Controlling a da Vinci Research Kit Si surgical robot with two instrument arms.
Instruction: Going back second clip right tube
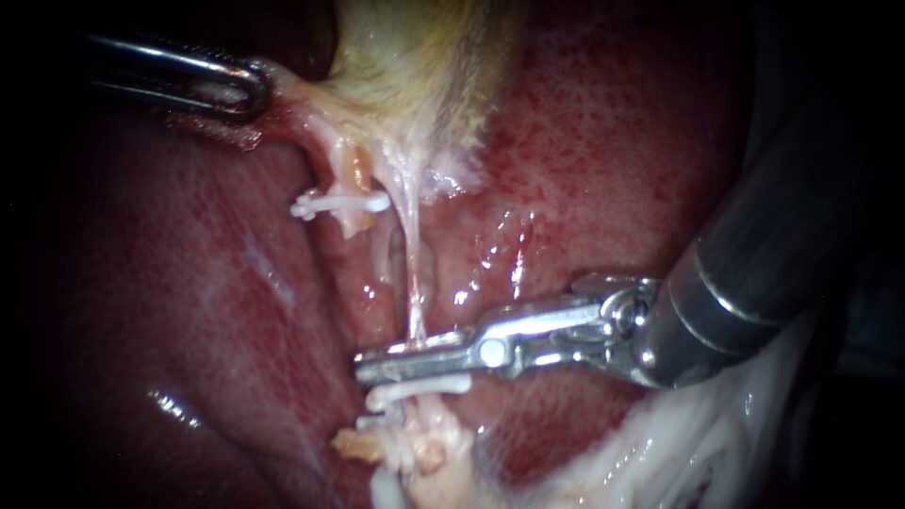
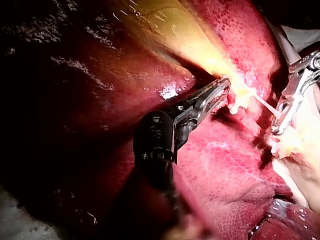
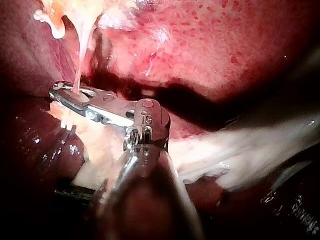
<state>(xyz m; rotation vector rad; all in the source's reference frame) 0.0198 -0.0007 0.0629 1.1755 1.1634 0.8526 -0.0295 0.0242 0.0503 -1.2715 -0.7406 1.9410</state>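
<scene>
The red liver (image 1: 613, 141) carries everything, with the yellowish gallbladder (image 1: 424, 66) at its upper edge and pale fat (image 1: 679, 452) at its lower right. The left tool (image 1: 247, 90), reaching in from the upper left, is clamped on the gallbladder's neck. The right tool (image 1: 391, 366) lies level from the right, its tip across the thin right tube (image 1: 412, 273); whether it grips cannot be told. Just beneath it the lower clip (image 1: 424, 386) lies crosswise on that upright tube. An upper clip (image 1: 344, 203) sits further left.

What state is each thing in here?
Left instrument: shut on the gallbladder edge.
Right instrument: closed or nearly closed across the tube.
Tube: stretched tight, uncut.
Upper clip: closed on tissue.
Lower clip: closed, just beyond the right instrument.
</scene>
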